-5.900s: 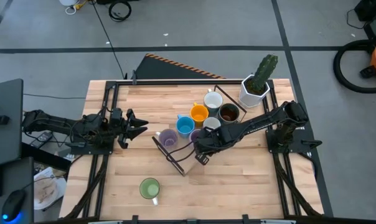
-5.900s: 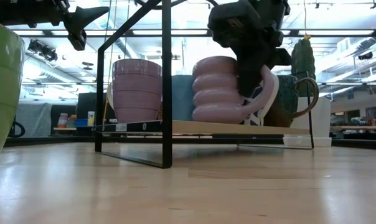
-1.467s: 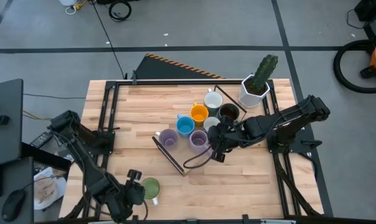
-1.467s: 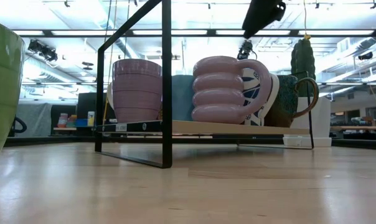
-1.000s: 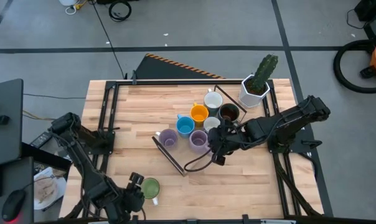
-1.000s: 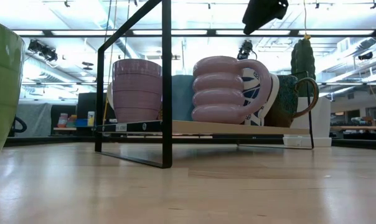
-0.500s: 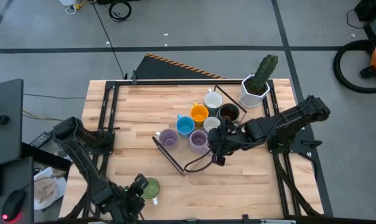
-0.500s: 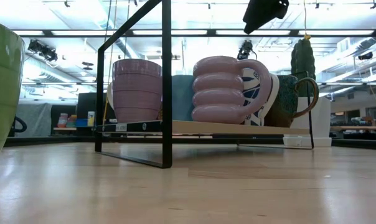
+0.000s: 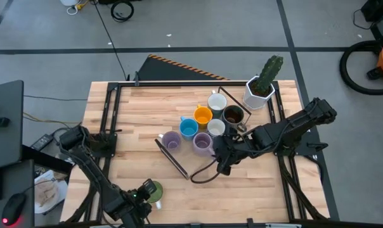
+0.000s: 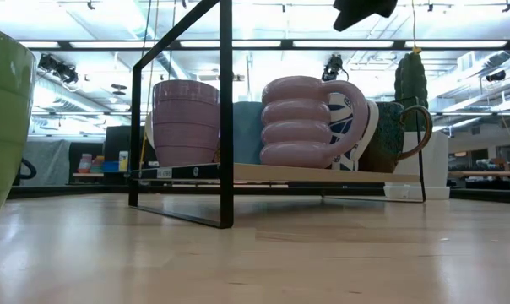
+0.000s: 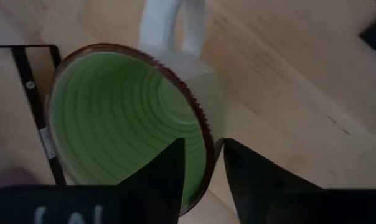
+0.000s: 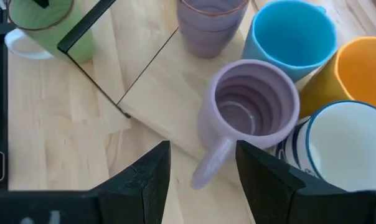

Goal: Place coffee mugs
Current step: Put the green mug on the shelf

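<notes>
The green mug (image 9: 155,190) stands upright on the table near its front left; in the low view it fills the left edge (image 10: 2,127). My left gripper (image 11: 203,180) points down over it, open, one finger inside the mug and one outside its wall. Two lilac mugs (image 9: 171,140) (image 12: 247,112) stand on the rack's wooden board (image 12: 157,93) with blue (image 9: 188,128), orange (image 9: 203,116), two white (image 9: 217,102) and dark brown (image 9: 233,114) mugs. My right gripper (image 12: 203,180) hovers open above the ribbed lilac mug's handle (image 12: 210,165), high in the low view (image 10: 365,13). My left gripper stands astride the green mug's rim (image 11: 211,146), on the left side, about a quarter turn from the handle (image 11: 172,25), coming from above. A strip of the green inside shows between the inner finger (image 11: 169,180) and the wall. Whether the outer finger (image 11: 250,180) touches the wall I cannot tell.
The black wire rack (image 9: 179,166) frames the board in the table's middle. A white faceted pot with a cactus (image 9: 260,90) stands at the back right. Black rails (image 9: 109,114) run along the table's sides. Bare wood lies between the green mug and the rack.
My left gripper has sunk toward the green mug and rolled about its own pointing line, ending with its fingers astride the rim. The green mug has kept its place, as have the mugs on the rack.
</notes>
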`<state>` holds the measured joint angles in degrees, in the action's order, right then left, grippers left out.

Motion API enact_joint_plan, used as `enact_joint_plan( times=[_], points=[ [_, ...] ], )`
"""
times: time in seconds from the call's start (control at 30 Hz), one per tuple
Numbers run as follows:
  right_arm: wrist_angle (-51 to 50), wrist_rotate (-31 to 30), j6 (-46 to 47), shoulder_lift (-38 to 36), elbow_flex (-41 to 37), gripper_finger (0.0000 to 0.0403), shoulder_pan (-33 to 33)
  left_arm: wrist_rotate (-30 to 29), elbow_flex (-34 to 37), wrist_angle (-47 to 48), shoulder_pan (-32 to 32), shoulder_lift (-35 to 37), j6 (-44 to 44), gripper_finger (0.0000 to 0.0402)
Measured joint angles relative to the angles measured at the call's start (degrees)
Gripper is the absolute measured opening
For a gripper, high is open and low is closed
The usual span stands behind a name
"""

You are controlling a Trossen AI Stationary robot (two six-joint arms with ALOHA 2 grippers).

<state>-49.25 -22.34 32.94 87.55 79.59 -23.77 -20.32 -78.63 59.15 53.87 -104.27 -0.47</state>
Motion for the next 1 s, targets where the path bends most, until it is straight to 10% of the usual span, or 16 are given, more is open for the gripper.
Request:
enact_joint_plan(
  times=[0.3,1.0],
  points=[
    [-0.46,0.96,4.66,0.0,0.0,0.0187,-2.47,9.44,0.06,-9.75,-4.3,-0.15,0.68,0.0023],
    [-12.65,-11.18,17.12,-5.49,0.0,0.0169,-12.18,16.71,-25.76,-10.84,-16.7,-12.42,28.28,0.0023]
  ],
)
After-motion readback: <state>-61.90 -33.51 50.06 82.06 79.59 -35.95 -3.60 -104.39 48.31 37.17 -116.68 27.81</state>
